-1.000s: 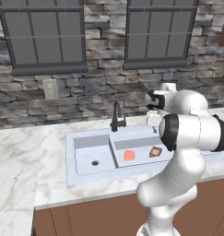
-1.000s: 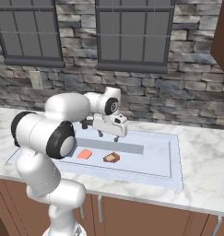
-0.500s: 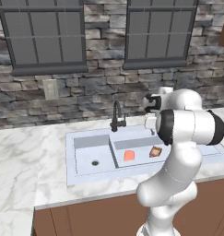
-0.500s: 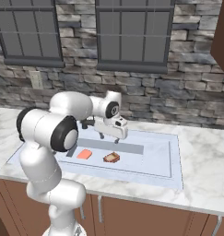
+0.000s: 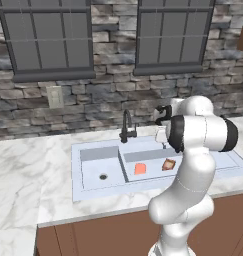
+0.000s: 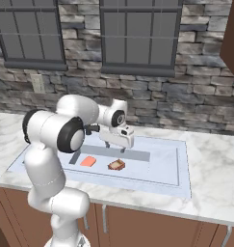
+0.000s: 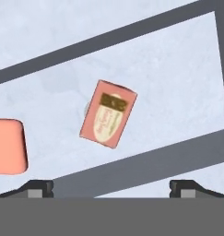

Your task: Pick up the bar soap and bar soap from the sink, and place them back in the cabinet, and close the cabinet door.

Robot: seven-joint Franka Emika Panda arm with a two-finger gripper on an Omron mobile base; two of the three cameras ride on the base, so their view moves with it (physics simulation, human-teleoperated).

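Observation:
The pale grey-blue sink holds both bar soaps in its right basin. The bright orange bar soap lies to the left. The tan-brown bar soap lies to its right, and the hand view shows it as a pinkish block with a brown label. My gripper hangs open above the basin, straight over the tan-brown soap, apart from it and holding nothing. The fingertips stand wide. A reddish-brown cabinet edge shows at the upper right; its door is out of view.
A thin black faucet rises behind the sink's divider, just left of my hand. The marble counter runs along a stone wall with two dark windows. Brown base cabinets sit below the counter.
The hand has sunk a little toward the right basin and the elbow has swung slightly. The jaws stay open. Both soaps lie where they were.

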